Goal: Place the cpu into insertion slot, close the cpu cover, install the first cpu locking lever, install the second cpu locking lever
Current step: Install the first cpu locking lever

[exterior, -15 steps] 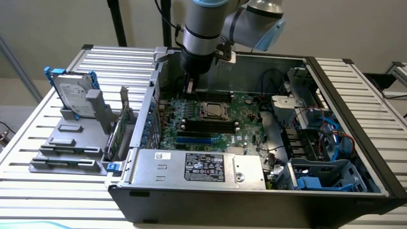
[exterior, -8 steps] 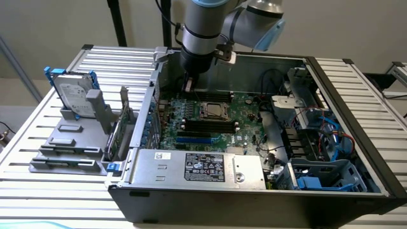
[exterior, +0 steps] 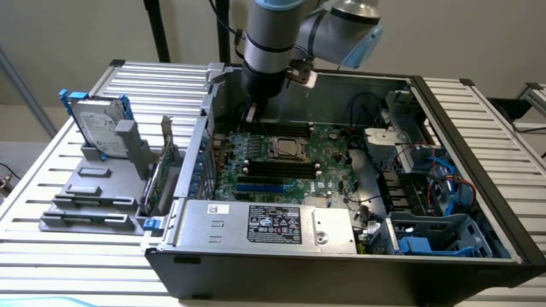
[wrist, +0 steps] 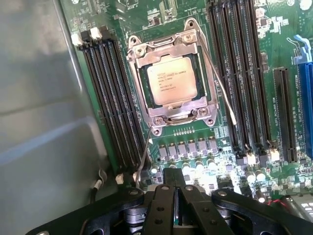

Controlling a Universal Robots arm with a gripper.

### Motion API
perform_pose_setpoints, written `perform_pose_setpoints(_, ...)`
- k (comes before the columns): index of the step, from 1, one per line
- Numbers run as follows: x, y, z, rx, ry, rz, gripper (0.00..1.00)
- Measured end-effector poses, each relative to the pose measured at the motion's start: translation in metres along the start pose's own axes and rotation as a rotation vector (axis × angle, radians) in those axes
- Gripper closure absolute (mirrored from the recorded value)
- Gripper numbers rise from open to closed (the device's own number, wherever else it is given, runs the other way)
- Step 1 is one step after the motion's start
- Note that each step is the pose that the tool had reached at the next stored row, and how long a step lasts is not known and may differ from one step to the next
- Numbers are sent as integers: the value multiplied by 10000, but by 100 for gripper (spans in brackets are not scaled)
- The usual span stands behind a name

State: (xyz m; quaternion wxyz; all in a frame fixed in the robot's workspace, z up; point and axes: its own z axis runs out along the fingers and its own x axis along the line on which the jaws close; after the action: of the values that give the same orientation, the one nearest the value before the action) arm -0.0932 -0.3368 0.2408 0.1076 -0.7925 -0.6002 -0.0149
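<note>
Catching from the wrist a small flat square cpu (wrist: 169,80), pale silvery top printed, lying just ahead of the black end effector (wrist: 176,190), itself clenched on nothing, with a thin silvery-grey metal cpu cover (wrist: 208,73) framing it. Catching from outside the square black insertion slot (exterior: 288,148) below and ahead, inside an open black computer case (exterior: 341,275).

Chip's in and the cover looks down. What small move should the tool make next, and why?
Probably ease the tool toward the nearer wire lever. The chip lies under the lowered cover, yet this lever and the far lever both stand free, unlatched.
</note>
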Motion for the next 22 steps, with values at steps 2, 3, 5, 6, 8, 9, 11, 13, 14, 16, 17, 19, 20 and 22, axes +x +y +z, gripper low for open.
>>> perform_pose_setpoints(2,-22,-21,-6,92,92,16,89)
perform_pose_setpoints(3,-35,-31,-7,144,146,16,89)
perform_pose_setpoints(5,-69,-53,-10,247,271,17,89)
perform_pose_setpoints(6,-84,-63,-12,296,348,18,89)
perform_pose_setpoints(8,-94,-76,-16,376,492,80,89)
perform_pose_setpoints(9,-95,-80,-19,392,550,144,89)
perform_pose_setpoints(11,-96,-88,-22,409,670,297,89)
perform_pose_setpoints(13,-97,-94,-24,412,786,466,89)
perform_pose_setpoints(14,-98,-96,-25,408,841,561,89)
perform_pose_setpoints(16,-98,-98,-25,383,930,777,89)
perform_pose_setpoints(17,-98,-99,-25,365,967,899,89)
perform_pose_setpoints(19,-99,-100,-25,320,1039,1166,89)
perform_pose_setpoints(20,-99,-100,-25,297,1074,1294,89)
perform_pose_setpoints(22,-99,-101,-25,252,1142,1553,89)
